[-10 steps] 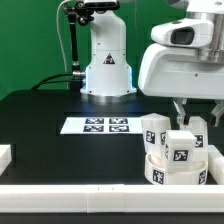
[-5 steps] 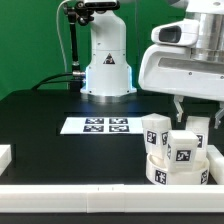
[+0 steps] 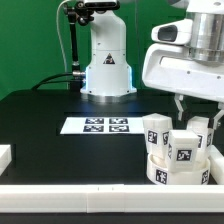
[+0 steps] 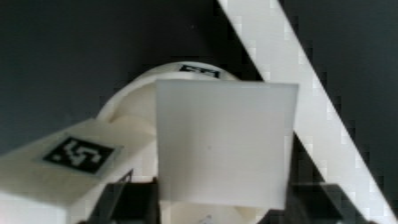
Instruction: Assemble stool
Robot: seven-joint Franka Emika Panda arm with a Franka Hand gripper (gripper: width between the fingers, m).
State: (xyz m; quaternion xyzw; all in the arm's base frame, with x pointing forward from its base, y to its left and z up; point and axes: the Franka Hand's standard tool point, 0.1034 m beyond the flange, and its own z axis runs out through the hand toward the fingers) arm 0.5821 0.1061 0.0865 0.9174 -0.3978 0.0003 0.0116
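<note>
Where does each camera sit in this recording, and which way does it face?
Exterior view: off the arm, near the table's front edge, looking across the black table at the marker board, the seat and the legs on it; the arm's base and the gripper show.
Wrist view: on the wrist, looking along the fingers at a leg in the middle of the frame.
Shared: the legs and the gripper.
</note>
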